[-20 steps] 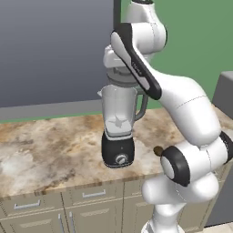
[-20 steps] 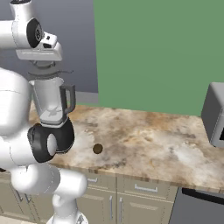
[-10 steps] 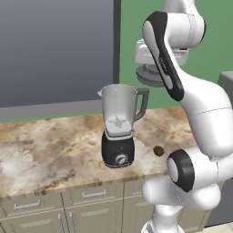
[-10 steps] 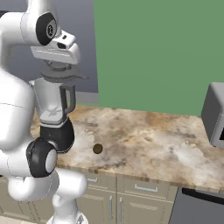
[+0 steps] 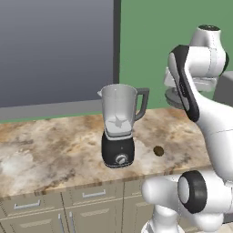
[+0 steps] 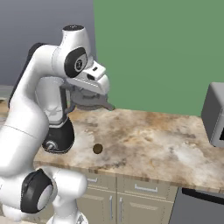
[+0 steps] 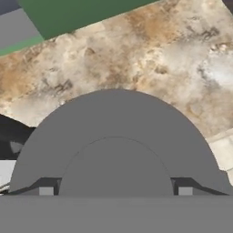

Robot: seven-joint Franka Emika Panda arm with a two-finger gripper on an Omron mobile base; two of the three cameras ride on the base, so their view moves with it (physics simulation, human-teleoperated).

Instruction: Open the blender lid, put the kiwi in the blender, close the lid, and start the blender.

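Lidless clear blender (image 5: pixel 119 129) upright on counter, brown kiwi (image 5: pixel 158 150) beside, dark lid (image 7: pixel 116 145) aloft.

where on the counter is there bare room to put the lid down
The widest bare stretch of counter runs from the kiwi to the microwave. Another lies left of the blender. Between blender and kiwi it is tight. The claw holds the blender lid.

Blender (image 5: pixel 119 132) on counter (image 5: pixel 54 154), kiwi (image 5: pixel 158 150) just right of its base. Lid (image 6: pixel 89 100) up in gripper (image 6: pixel 91 97), above counter, right of jar.
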